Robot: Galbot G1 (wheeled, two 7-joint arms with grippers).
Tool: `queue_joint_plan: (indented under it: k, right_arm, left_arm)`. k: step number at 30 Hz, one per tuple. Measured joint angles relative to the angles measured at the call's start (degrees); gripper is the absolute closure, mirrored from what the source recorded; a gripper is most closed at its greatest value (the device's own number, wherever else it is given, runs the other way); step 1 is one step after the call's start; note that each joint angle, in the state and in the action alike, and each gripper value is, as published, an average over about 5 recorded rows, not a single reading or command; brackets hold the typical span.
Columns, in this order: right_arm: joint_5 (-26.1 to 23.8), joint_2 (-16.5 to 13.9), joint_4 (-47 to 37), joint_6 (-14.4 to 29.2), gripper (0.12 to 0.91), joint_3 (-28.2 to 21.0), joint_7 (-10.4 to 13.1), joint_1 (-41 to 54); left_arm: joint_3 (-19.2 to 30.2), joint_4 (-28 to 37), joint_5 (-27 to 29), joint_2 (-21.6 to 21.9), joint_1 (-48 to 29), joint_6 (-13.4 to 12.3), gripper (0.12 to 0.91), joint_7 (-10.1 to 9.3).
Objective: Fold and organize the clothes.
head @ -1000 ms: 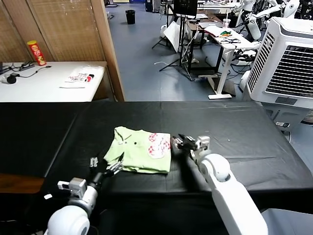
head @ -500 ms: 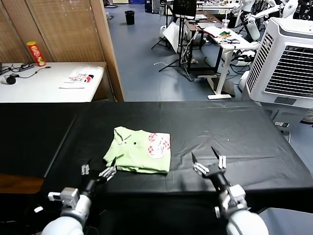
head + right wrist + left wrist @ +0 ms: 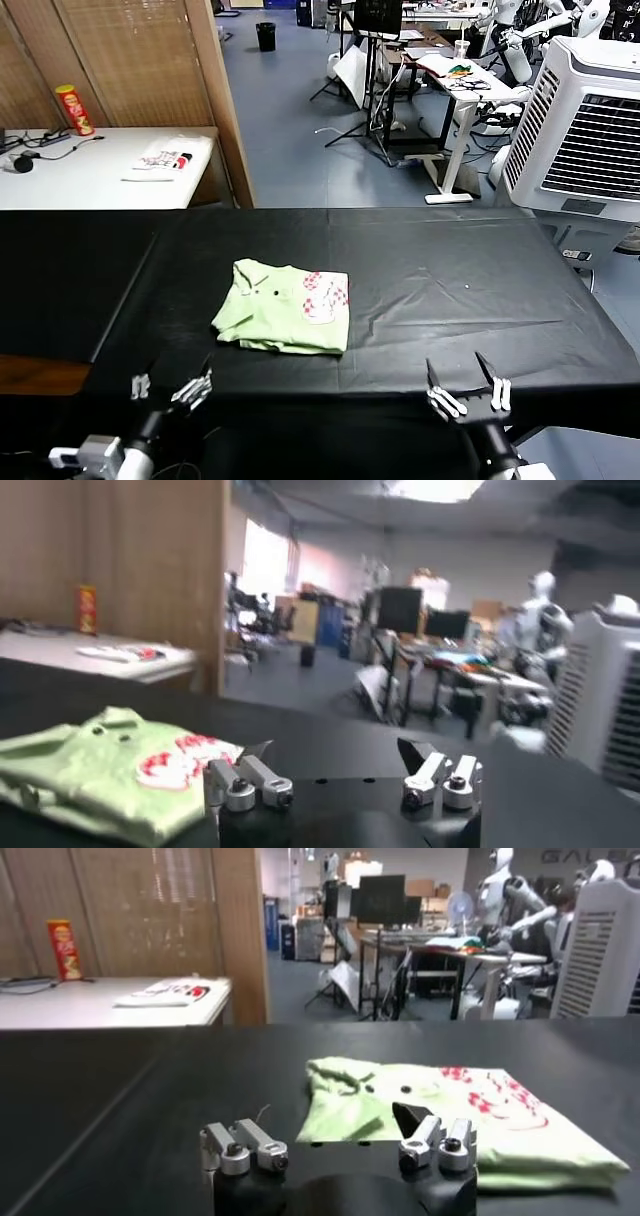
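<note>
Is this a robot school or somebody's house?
Probably a robot lab or workshop, not a house. Other white robots stand at the back by desks with a monitor, and a folded green shirt lies on a black-covered table.

There's the pale green shirt (image 3: 283, 307), folded into a neat rectangle and lying flat on the black table (image 3: 480, 280), collar and dark buttons facing up, its red-and-white print toward the right side.
</note>
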Motion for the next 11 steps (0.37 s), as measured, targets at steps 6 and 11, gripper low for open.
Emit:
queue_joint_plan:
  k: [6, 11]
  right_arm:
    - [0.8, 0.5, 1.9, -1.7, 0.227, 0.4, 2.4, -4.1]
    - [0.8, 0.5, 2.3, -1.7, 0.227, 0.5, 2.4, -5.1]
  left_arm:
    - [-1.5, -1.1, 0.3, -0.3, 2.8, 0.9, 0.232, 0.26]
    - [-1.7, -1.4, 0.3, -0.3, 3.2, 1.1, 0.232, 0.52]
